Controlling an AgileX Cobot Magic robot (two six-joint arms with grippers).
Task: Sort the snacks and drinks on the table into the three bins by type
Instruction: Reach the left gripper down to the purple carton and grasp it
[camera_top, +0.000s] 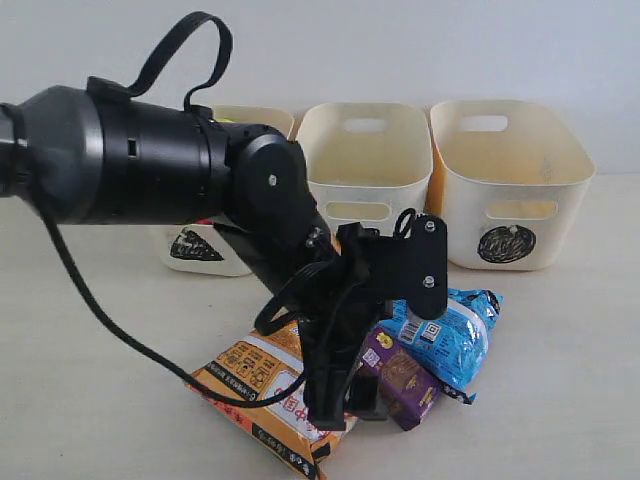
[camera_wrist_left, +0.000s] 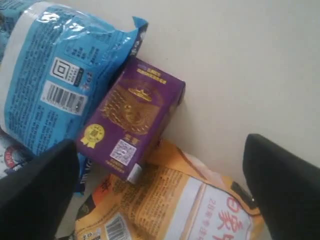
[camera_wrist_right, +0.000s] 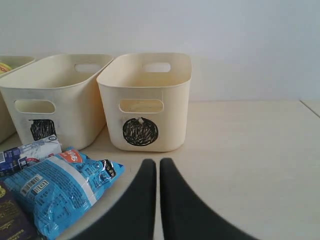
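Observation:
My left gripper (camera_top: 350, 400) (camera_wrist_left: 160, 200) hangs open just above the orange bag (camera_top: 255, 380) (camera_wrist_left: 170, 205), its fingers spread wide to either side with nothing held. The dark purple carton (camera_top: 400, 385) (camera_wrist_left: 132, 117) lies beside one finger, its end resting on the bag's edge. The blue bag (camera_top: 450, 335) (camera_wrist_right: 50, 192) lies against the carton's far side. A blue-and-white carton (camera_wrist_right: 30, 152) sits behind the blue bag. My right gripper (camera_wrist_right: 158, 167) is shut and empty, well above the table (camera_top: 90, 420). The chip tubes are out of view.
Three cream bins stand in a row at the back: the left bin (camera_top: 250, 118) largely hidden by my left arm, the middle bin (camera_top: 365, 150) (camera_wrist_right: 55, 95), and the circle-marked bin (camera_top: 510, 170) (camera_wrist_right: 150, 100). Something yellow (camera_wrist_right: 4, 66) shows in the leftmost bin.

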